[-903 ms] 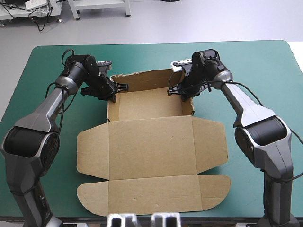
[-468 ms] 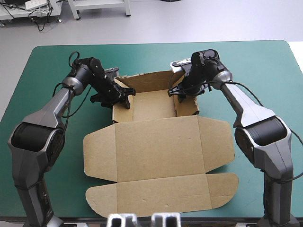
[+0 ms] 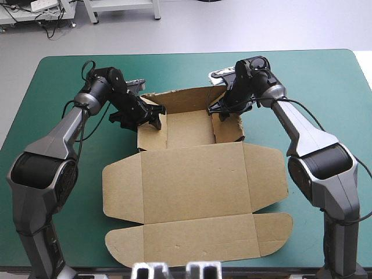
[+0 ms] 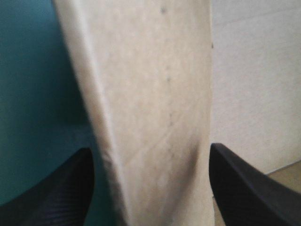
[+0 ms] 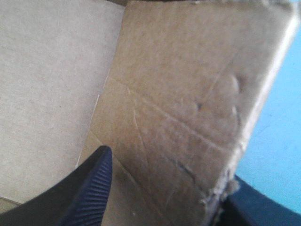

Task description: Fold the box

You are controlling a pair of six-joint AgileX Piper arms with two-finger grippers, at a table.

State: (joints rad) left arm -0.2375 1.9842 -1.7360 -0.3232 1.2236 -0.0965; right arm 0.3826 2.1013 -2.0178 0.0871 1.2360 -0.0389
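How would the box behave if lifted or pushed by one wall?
Probably light and easy to slide: the box is one thin sheet loose on the table. Likely floppy at creases: its lid lies flat while the back wall stands. The right wall looks dented with a frayed corner, so hard squeezing may crush it.

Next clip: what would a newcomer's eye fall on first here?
The brown box fills the middle of the table, with walls raised into a tray at its far end and the rest lying flat toward the near edge. The left tool and the right tool each straddle one raised side wall, black fingers apart. Around it all lies the teal-green cover.
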